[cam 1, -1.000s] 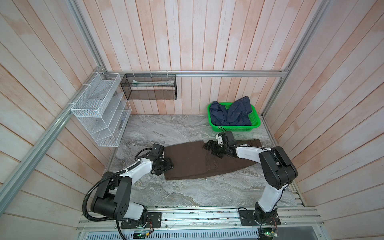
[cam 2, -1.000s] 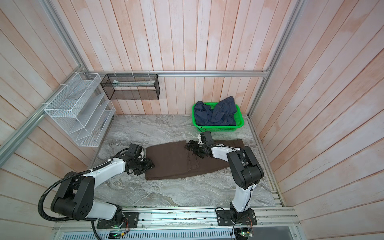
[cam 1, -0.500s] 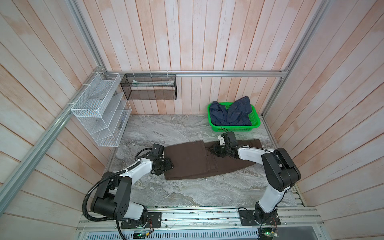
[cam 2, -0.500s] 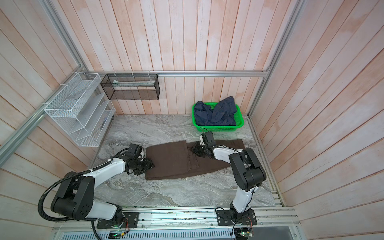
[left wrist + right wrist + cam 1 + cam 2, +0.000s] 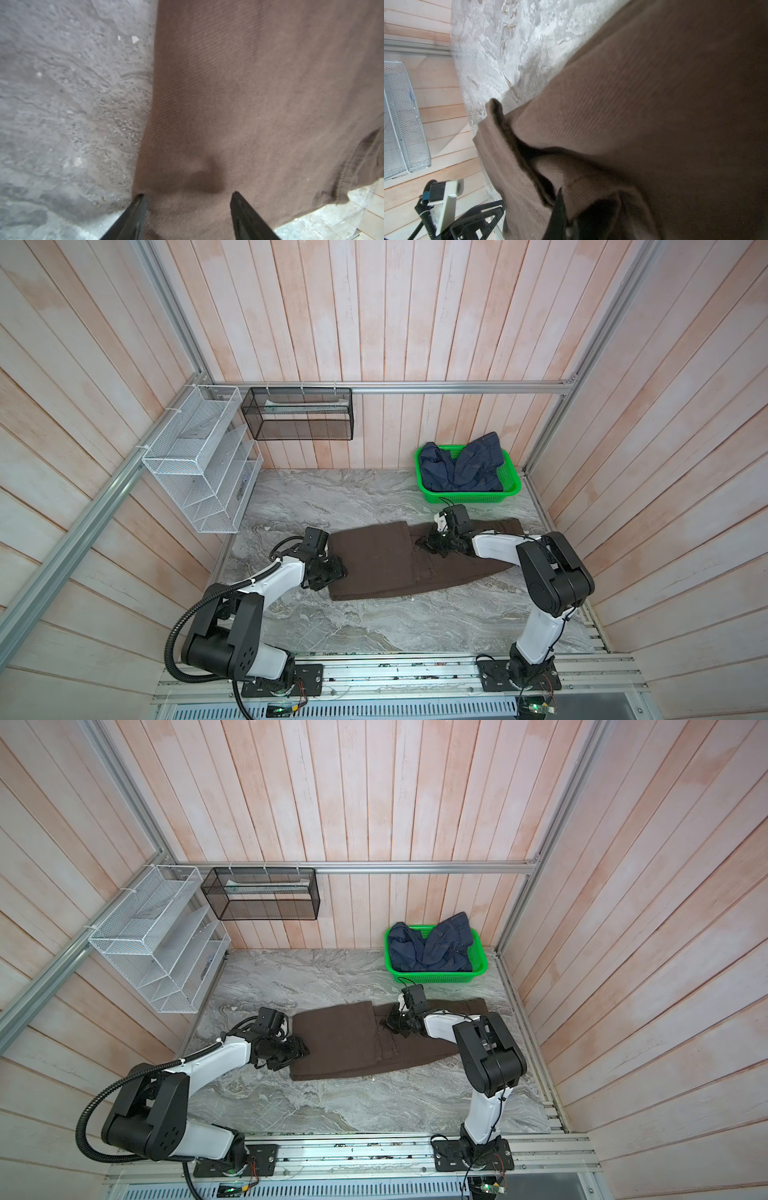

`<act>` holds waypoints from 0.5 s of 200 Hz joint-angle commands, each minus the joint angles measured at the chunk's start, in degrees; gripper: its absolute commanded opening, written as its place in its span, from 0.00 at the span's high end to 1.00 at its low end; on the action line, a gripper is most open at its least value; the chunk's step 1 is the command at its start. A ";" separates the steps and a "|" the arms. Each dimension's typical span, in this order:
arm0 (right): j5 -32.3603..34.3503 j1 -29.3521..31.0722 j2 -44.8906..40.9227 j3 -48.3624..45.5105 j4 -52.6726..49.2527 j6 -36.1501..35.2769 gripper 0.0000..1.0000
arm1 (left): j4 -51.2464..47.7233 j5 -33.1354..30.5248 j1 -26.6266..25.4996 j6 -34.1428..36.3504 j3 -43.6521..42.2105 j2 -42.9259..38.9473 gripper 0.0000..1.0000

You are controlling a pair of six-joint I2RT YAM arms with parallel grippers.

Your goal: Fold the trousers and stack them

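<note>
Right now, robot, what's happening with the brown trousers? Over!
Left end effector open, tips at one end of the trousers. Right end effector shut on a raised fold mid-garment. Rest lies flat on table. Green basket of denim behind, apart.

Grey marble-patterned bench (image 5: 374, 626), shown in both top views. Directly on it lie two things: the dark brown trousers (image 5: 374, 564), spread flat across the middle, their left part doubled over as a second layer; and a green basket (image 5: 469, 497) at the far right corner, near the trousers.
</note>
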 commanded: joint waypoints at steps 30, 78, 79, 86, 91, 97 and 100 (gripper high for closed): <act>-1.78 -3.19 -4.59 3.67 0.13 2.30 1.00 | -2.26 -3.69 0.70 1.54 -0.11 1.81 0.35; -8.67 -9.43 2.24 4.50 6.47 11.44 1.00 | -2.68 -4.36 0.70 1.98 0.40 2.47 0.36; -8.85 -9.49 2.50 4.57 6.60 11.73 1.00 | -2.69 -4.35 0.71 1.98 0.38 2.46 0.37; -10.07 -9.70 3.86 4.63 7.78 13.24 1.00 | -2.84 -4.35 0.68 2.11 0.41 2.46 0.37; -10.74 -9.93 4.84 4.64 8.59 14.31 1.00 | -2.94 -4.36 0.71 2.16 0.42 2.45 0.37; -11.37 -10.12 5.71 4.48 9.77 15.52 1.00 | -2.96 -4.51 0.74 2.20 0.44 2.41 0.37; -11.64 -10.21 6.08 4.28 10.36 16.08 1.00 | -3.04 -4.52 0.70 2.24 0.44 2.37 0.36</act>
